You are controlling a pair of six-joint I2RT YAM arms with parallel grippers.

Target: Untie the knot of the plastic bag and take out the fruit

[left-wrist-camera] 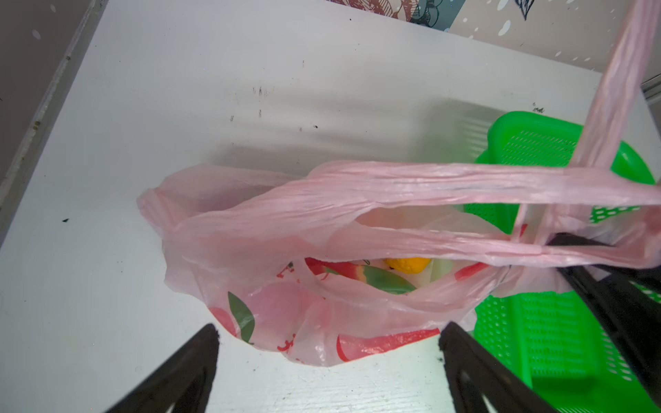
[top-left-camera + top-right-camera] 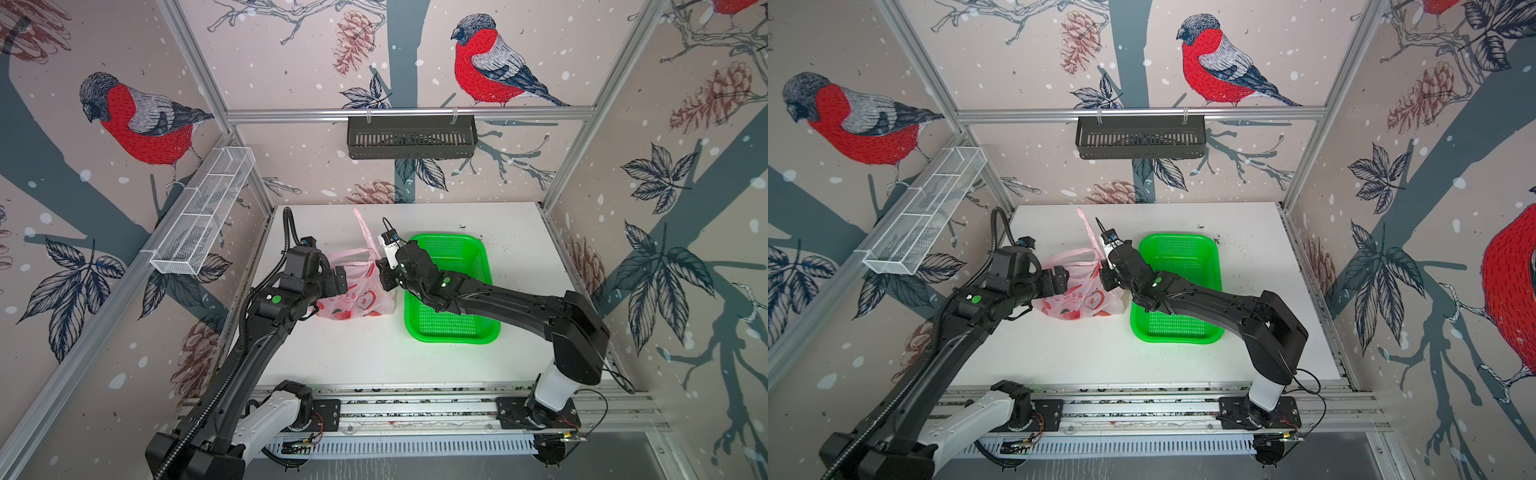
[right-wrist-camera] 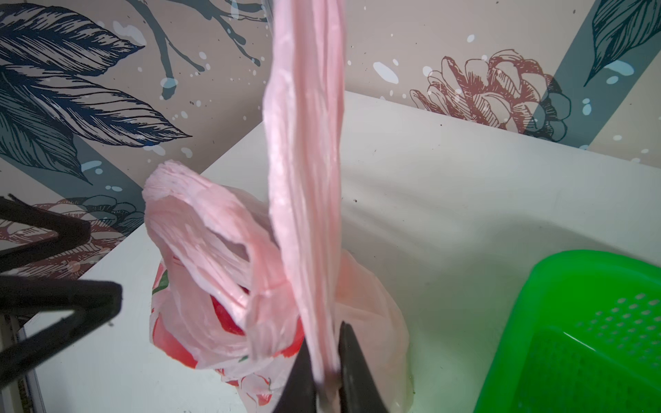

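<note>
Plastic bag | pale pink, translucent, red prints | orange fruit inside

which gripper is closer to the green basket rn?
Right. The right gripper, shut on the plastic bag's handle, is just beside the green basket's rim on the bag side. The left gripper, open, is on the bag's other side, with the bag between.

The scene is brightly and evenly lit. A soft shadow is cast on the table beyond the left pincer. The bag handle just past the right pincer is blurred.
</note>
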